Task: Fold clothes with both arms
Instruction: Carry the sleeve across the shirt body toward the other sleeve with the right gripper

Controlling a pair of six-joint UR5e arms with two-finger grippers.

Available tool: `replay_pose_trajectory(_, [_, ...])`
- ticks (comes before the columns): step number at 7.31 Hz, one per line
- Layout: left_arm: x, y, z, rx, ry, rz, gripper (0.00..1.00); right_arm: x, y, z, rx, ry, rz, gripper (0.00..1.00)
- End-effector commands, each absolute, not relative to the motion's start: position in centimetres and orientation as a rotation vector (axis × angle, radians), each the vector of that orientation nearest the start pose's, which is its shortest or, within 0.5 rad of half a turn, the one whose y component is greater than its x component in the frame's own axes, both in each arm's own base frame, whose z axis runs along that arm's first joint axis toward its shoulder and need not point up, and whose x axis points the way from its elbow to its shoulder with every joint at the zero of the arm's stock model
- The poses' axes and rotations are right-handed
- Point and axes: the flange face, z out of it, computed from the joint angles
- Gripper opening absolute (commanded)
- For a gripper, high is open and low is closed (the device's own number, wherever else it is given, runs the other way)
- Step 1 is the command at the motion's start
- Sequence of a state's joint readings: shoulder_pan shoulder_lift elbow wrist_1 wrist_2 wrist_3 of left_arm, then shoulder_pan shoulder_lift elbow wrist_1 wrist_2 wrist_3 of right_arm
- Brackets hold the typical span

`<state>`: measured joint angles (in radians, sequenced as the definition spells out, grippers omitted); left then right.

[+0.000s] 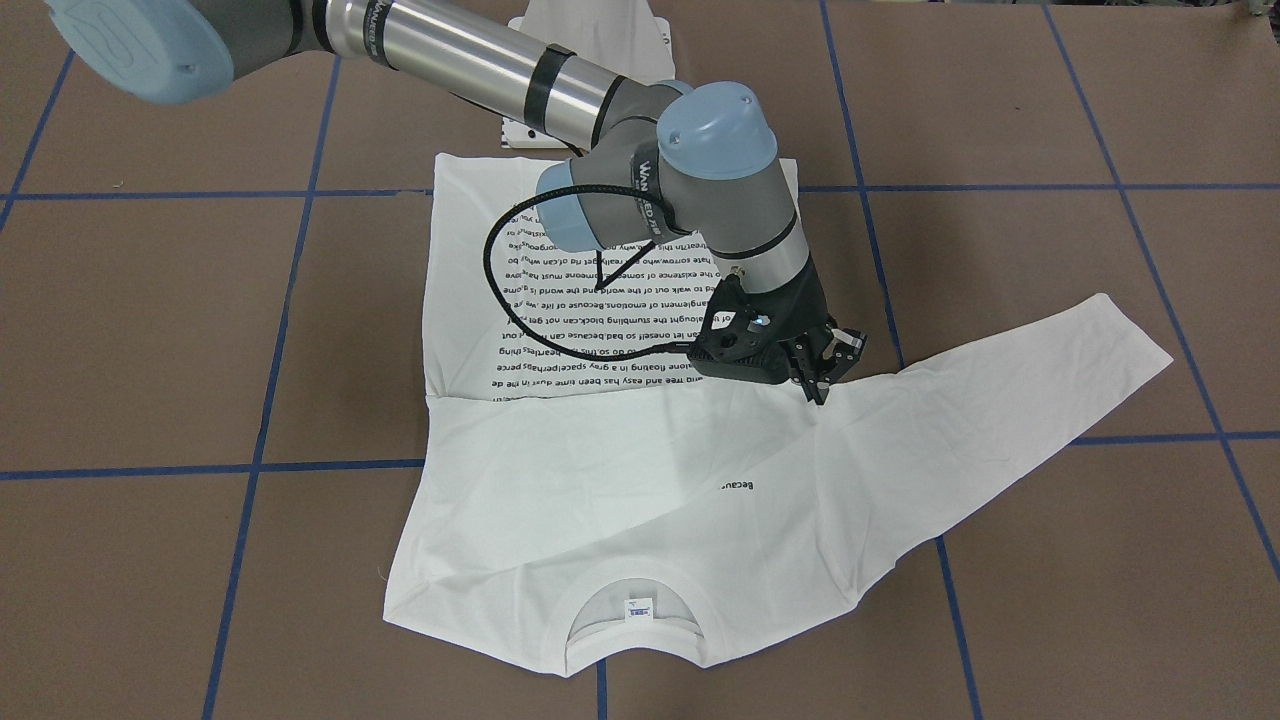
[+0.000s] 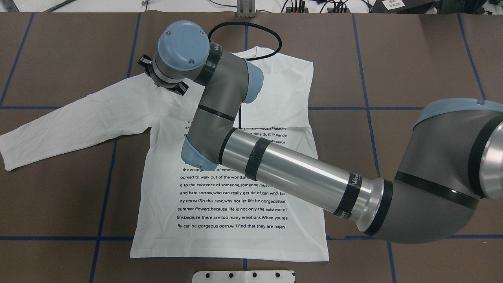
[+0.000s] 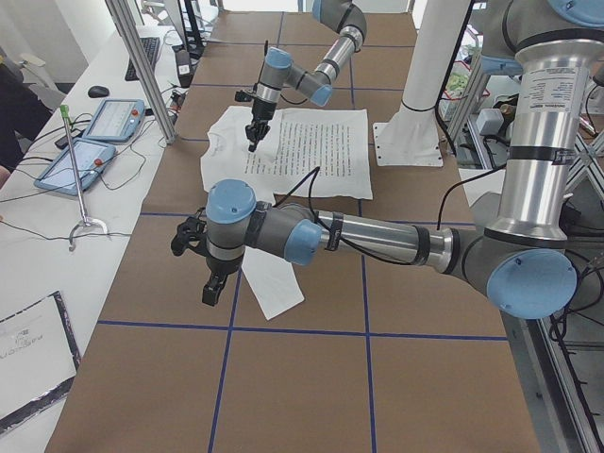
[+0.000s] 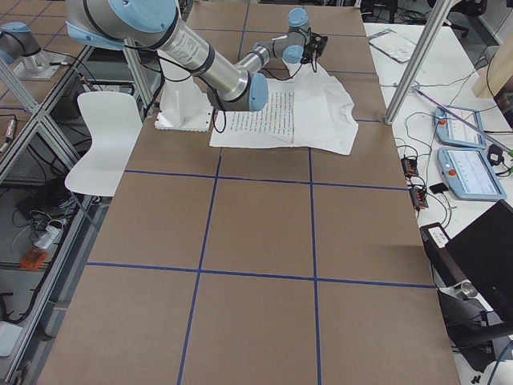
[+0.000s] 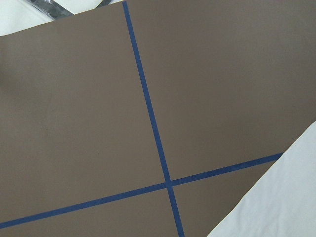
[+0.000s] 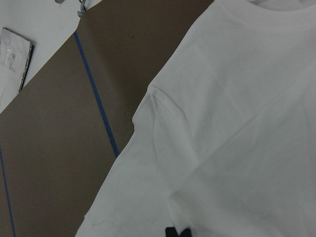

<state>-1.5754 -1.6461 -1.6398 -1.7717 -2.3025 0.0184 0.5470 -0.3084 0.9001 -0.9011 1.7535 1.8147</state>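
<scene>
So, the shirt lies flat on the bench, its sleeve stretched out left. The right end effector looks closed at the shoulder, and it has cloth. We can't tell how open the left end effector is, near the cuff. We'd pinch both, lift low and fold inward.

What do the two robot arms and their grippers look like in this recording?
The right arm is made of silver tube segments with darker grey joint housings and light blue round caps. It has black bands with white lettering, and a thin black cable loops beside the wrist. The right gripper is black, with an open-frame bracket and slim fingers. The left arm looks the same, with a black left gripper.
</scene>
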Motion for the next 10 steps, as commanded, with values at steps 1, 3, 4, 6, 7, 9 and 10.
replay_pose_trajectory(1, [-6.9, -53.9, 56.6, 0.337, 0.721, 0.138, 0.99, -67.6, -53.4, 0.7, 0.031, -1.288, 0.557, 0.00])
replay_pose_trajectory(3, [-6.9, -53.9, 56.6, 0.338, 0.721, 0.139, 0.99, -67.7, -53.5, 0.8, 0.033, -1.287, 0.559, 0.27])
replay_pose_trajectory(4, [-6.9, -53.9, 56.6, 0.337, 0.721, 0.138, 0.99, -67.6, -53.6, 0.9, 0.045, -1.285, 0.568, 0.98])
replay_pose_trajectory(6, [-6.9, -53.9, 56.6, 0.338, 0.722, 0.140, 0.99, -67.8, -53.5, 0.7, 0.045, -1.285, 0.568, 0.99])
replay_pose_trajectory(7, [-6.5, -54.0, 56.4, 0.340, 0.735, 0.151, 0.99, -67.5, -53.5, -0.3, 0.040, -1.297, 0.581, 0.99])
replay_pose_trajectory(9, [-2.4, -54.6, 56.7, 0.362, 0.758, 0.193, 0.99, -62.9, -56.8, -0.4, 0.008, -1.282, 0.695, 0.99])
replay_pose_trajectory(10, [0.1, -55.3, 58.2, 0.301, 0.784, 0.129, 0.99, -59.0, -58.5, 3.0, -0.017, -1.205, 0.718, 0.99])
